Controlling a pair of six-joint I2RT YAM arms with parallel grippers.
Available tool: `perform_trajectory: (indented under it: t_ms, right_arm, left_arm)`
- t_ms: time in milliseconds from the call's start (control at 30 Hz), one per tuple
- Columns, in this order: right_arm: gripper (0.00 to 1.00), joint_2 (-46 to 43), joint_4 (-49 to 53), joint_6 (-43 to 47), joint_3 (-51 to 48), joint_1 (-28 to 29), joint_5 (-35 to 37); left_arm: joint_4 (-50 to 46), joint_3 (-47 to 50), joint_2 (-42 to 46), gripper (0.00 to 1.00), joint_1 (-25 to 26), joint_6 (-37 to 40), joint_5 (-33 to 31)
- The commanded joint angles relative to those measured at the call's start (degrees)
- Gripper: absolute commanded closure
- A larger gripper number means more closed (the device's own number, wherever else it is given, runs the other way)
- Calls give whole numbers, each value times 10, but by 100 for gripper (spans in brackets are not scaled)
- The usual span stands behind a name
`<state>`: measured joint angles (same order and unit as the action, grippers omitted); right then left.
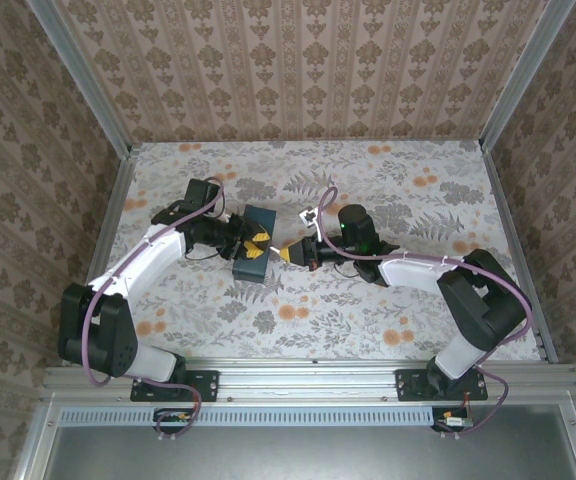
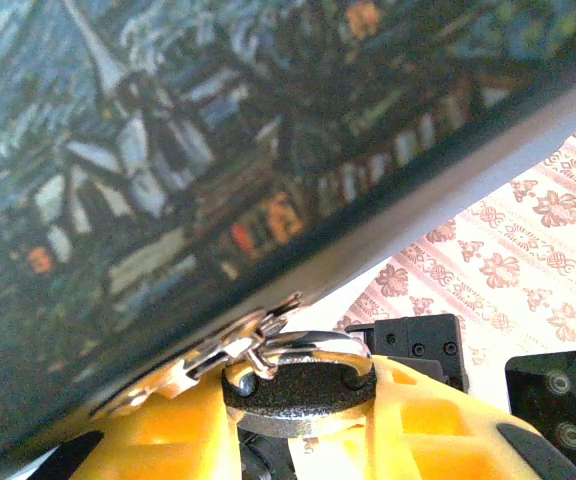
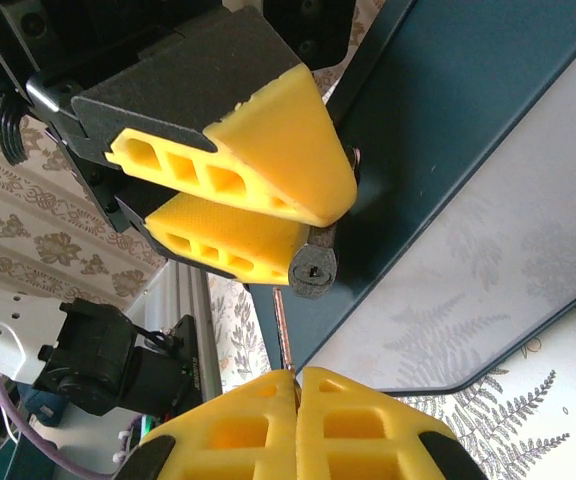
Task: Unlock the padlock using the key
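left end effector (image 3: 320, 232) pinches black round padlock (image 2: 298, 392) | right end effector (image 3: 297, 385) clamps thin metal key (image 3: 284, 335) (seen edge-on) | risk: misaligned tip may skid off keyhole (image 3: 314, 271)

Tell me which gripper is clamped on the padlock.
The left gripper: its yellow fingers pinch the black padlock. The right gripper is shut, apart from it.
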<state>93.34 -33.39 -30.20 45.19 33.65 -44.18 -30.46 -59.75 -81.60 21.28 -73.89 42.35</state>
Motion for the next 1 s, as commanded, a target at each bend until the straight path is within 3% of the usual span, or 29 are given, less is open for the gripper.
perform_trajectory:
  t_ms: [0,967]
  right_arm:
    - [100,12,-3,7,13,3,0]
    - [100,30,-9,0,27,-13,4]
  left_arm:
    - [4,3,21,92,-4,0,6]
    - [7,7,22,92,-3,1,9]
